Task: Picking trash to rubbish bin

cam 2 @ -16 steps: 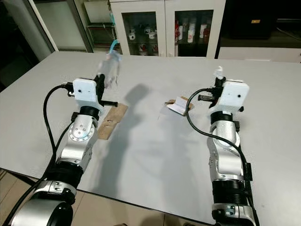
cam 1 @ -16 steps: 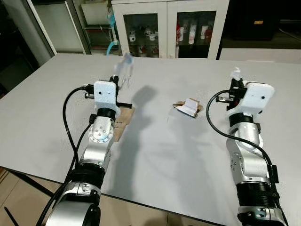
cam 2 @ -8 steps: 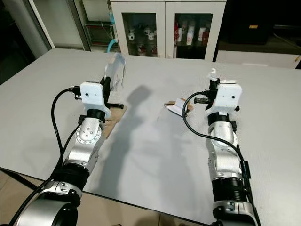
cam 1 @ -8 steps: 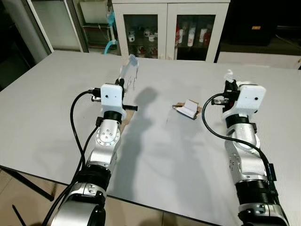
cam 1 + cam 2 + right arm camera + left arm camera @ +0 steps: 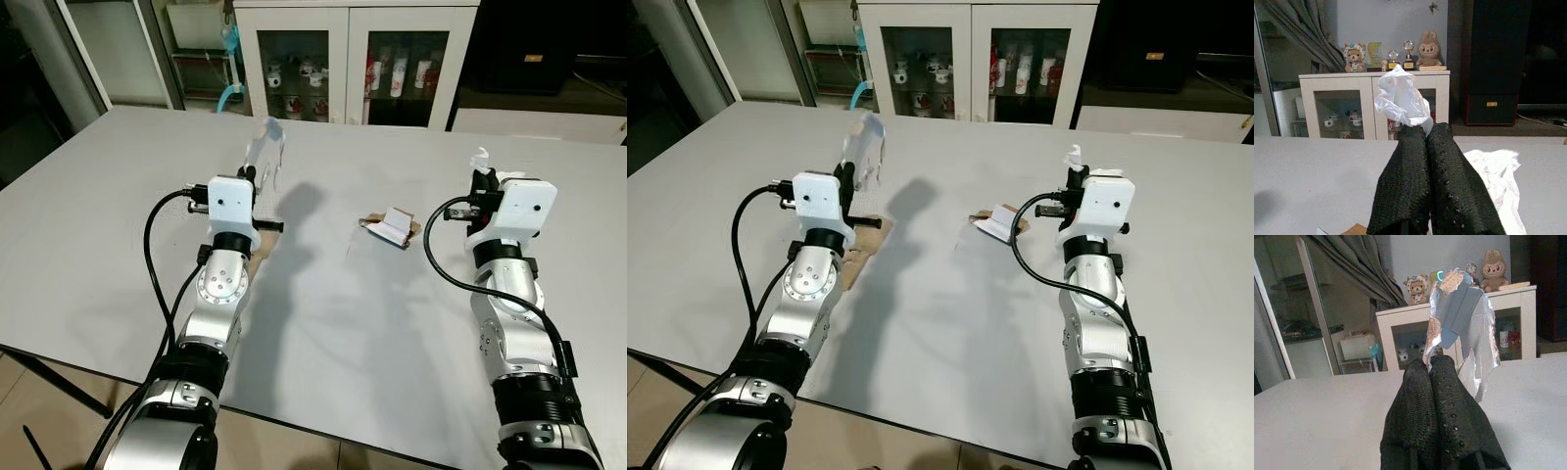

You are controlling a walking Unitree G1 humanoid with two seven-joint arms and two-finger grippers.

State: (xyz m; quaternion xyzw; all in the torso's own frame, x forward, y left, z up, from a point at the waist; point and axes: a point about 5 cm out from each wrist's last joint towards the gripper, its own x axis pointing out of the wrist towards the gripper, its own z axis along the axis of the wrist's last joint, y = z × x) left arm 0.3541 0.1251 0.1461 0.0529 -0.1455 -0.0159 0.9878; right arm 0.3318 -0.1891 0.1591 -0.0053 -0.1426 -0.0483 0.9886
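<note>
1. Trash in both of my end effectors: the left end effector (image 5: 1431,363) has its fingers pressed together on a torn foil wrapper (image 5: 1462,318), raised above the grey table (image 5: 118,196).
2. My right end effector (image 5: 1426,131) pinches a crumpled white tissue (image 5: 1400,100) the same way, held up over the right side of the table.
3. Compared with a second ago, my head camera and both arms have hardly moved; each piece has stayed in its grip.
4. On the table a small folded carton scrap (image 5: 392,225) lies between the arms, a flat piece of brown cardboard (image 5: 858,257) sits under my left arm, and a white plastic sheet (image 5: 1498,171) lies just beyond the right fingers.
5. My read: two items are secured and ready to carry; no bin has come into sight, so I must find it next, then return for the remaining three.
</note>
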